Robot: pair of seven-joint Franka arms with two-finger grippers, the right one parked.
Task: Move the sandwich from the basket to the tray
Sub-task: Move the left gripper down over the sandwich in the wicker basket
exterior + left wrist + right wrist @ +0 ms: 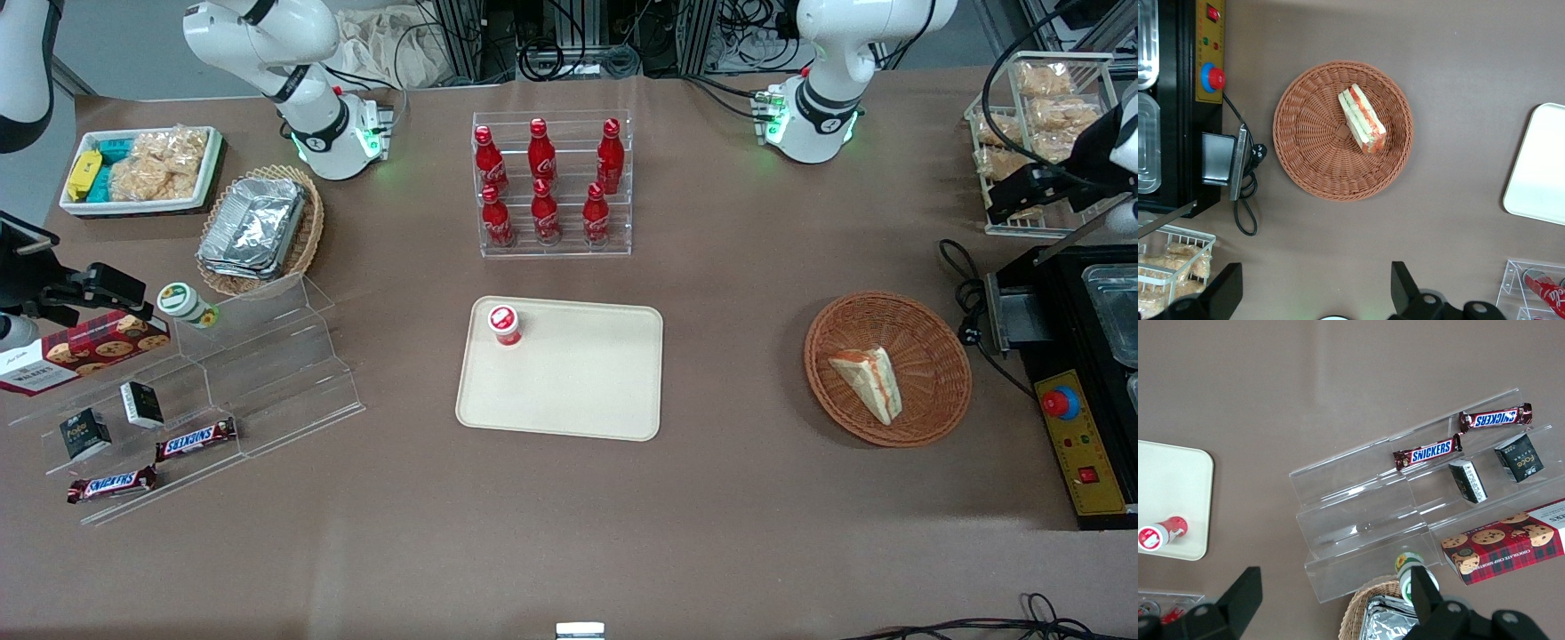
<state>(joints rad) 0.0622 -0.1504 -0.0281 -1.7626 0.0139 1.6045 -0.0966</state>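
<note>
In the front view, the sandwich (869, 382) lies in the reddish-brown wicker basket (933, 356), which stands on the brown bench toward the working arm's end, near a black appliance with a red button (1061, 403). The cream tray (578, 391) sits mid-bench, well apart from the basket, with a red-capped cup (504, 324) in one of its corners; a clear rack of red cola bottles (551, 182) stands farther from the camera. In the left wrist view, the gripper (1317, 293) hangs high above the bench beside the basket (1305, 147), its two dark fingers (1402, 285) spread wide apart and holding nothing. The sandwich (1362, 119) rests off-centre in the basket, filling edge showing, and a tray (1538, 167) corner appears nearby.
</note>
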